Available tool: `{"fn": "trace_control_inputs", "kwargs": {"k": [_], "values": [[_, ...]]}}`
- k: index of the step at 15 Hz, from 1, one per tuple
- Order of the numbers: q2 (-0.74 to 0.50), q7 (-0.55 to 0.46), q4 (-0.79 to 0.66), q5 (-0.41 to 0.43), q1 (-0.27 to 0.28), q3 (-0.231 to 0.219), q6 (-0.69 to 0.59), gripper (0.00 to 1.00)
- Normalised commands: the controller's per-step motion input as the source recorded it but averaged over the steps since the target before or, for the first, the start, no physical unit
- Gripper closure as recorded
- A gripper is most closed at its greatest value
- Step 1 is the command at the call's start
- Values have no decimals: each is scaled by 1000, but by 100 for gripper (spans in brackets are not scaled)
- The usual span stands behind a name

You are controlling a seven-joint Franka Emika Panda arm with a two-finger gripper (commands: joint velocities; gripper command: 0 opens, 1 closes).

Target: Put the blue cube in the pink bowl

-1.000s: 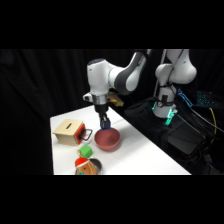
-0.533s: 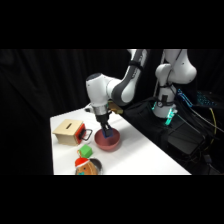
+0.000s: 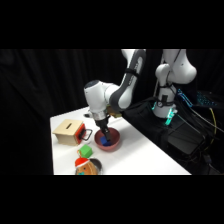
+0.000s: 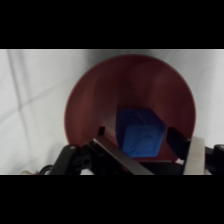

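a: while the black curtain fills all the background, what is the surface like?

b: it is a white table, plain and smooth, and a dark curtain closes the room behind it. at the right, beside the table, stands the arm's base with cables and a small green light.

a: where is the blue cube?

b: it is inside the pink bowl, low in the hollow, between the two fingers of the gripper. in the wrist view the fingers stand at both sides of the cube, very close. if they press it or have a small gap, i cannot tell.

a: and from the side?

b: the gripper reaches down into the pink bowl, and a good part of the blue cube shows under it. the fingertips are hidden by the bowl's rim.

a: what else is hard to see?

b: the colourful thing at the table's front edge is cut off, so i cannot say what it is. the arm's middle goes out of the picture at the top.

a: please count the things.

b: one bowl, one blue cube, one green cube, one wooden box with a slot on top, and that one colourful thing. the green cube lies near the bowl, between the box and the colourful thing.
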Motion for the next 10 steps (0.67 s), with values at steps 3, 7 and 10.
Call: {"fn": "trace_control_inputs", "kwargs": {"k": [3,7,10], "values": [[-258,85,3,-188,53,-107,-191,0],[-392,172,-27,-183,76,-99,-361,0],[-430,203,6,-167,89,-57,-408,0]]}}
